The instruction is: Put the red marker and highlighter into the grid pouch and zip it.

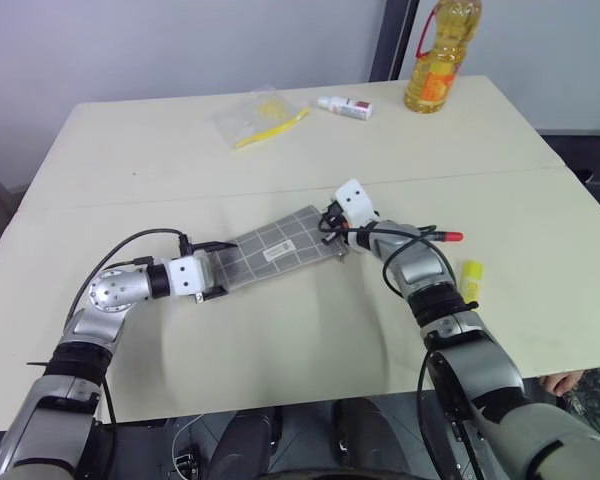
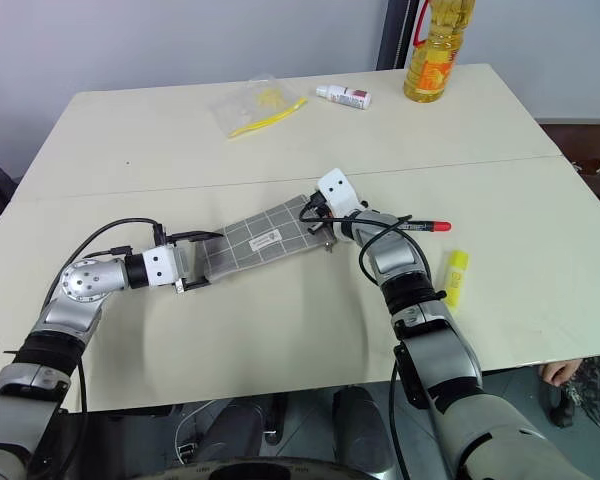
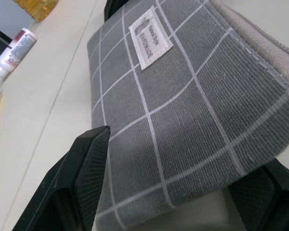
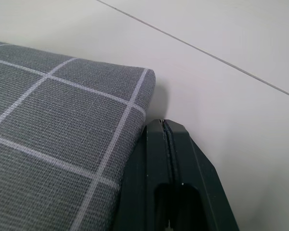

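We judged the pouch-opening step to be in hand: our left gripper (image 3: pixel 183 192) stood wide astride the near end of the grid pouch (image 1: pixel 280 248), while our right gripper (image 4: pixel 166 144), pinched shut, pressed at its far corner. The red marker (image 1: pixel 432 236) and highlighter (image 1: pixel 471 278) lay loose just beyond the right wrist, so next we needed the zipper opened
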Available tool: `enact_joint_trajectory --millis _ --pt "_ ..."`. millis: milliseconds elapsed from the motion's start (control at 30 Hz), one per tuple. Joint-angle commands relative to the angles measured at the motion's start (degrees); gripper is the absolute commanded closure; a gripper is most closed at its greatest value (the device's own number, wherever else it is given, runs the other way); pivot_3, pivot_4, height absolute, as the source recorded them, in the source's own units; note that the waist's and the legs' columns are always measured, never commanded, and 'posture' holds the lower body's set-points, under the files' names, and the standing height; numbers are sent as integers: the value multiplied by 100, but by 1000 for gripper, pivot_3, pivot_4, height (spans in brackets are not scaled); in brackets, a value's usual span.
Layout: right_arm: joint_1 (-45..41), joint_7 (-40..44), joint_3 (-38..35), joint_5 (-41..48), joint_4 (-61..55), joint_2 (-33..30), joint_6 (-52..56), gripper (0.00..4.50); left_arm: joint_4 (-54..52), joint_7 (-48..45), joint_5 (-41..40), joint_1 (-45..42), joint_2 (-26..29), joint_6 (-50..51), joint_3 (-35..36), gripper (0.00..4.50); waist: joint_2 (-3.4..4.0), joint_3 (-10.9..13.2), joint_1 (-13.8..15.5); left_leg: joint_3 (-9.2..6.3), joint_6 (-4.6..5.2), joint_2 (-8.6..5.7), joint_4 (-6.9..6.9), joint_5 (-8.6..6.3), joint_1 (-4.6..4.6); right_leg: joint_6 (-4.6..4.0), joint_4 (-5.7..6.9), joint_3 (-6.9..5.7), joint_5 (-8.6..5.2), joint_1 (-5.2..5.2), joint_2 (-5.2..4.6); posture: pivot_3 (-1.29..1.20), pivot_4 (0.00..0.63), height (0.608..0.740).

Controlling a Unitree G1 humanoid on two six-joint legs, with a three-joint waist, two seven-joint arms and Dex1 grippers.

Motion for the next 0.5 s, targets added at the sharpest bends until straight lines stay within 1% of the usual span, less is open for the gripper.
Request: enact_joint_trajectory --millis 33,200,233,267,333,433,467,500 --pt "31 89 125 -45 -84 88 3 4500 -394 -128 -304 108 -21 249 46 893 0 0 -2 0 0 0 0 0 0 0 1 0 0 0 0 0 150 740" --pt "61 85 133 -72 -124 115 39 4500 -870 -214 -462 324 -115 606 21 893 0 0 -2 0 0 0 1 0 0 0 4 2 0 -1 0 0 150 740" --pt "67 84 136 -74 -131 117 46 4500 -935 -207 -474 351 -136 644 31 1408 0 0 1 0 -1 0 1 0 0 0 4 1 0 -1 1 0 150 740" --pt "71 84 138 -76 -136 118 52 4500 -982 -206 -482 371 -153 680 41 1714 0 0 0 0 -1 0 3 0 0 0 4 2 0 -1 1 0 150 740" --pt "74 83 138 -78 -138 117 60 4500 -1059 -200 -483 404 -177 736 52 2651 0 0 1 0 -1 1 3 0 0 0 5 1 0 -1 1 0 150 740" --pt "75 43 107 -69 -164 105 89 4500 -1188 -157 -523 464 -212 851 89 4190 1 -1 -1 0 -1 1 3 0 1 -1 5 2 0 -1 1 0 150 740" --pt "75 18 87 -67 -188 93 89 4500 -1232 -131 -547 483 -228 917 111 4417 1 -1 -1 0 -1 1 3 0 1 -1 5 2 0 -1 1 0 150 740" --pt "65 -30 44 -69 -254 51 71 4500 -1300 -67 -596 496 -258 1042 160 4417 1 -1 1 0 -1 1 3 0 1 -1 5 2 0 -1 1 0 150 740"
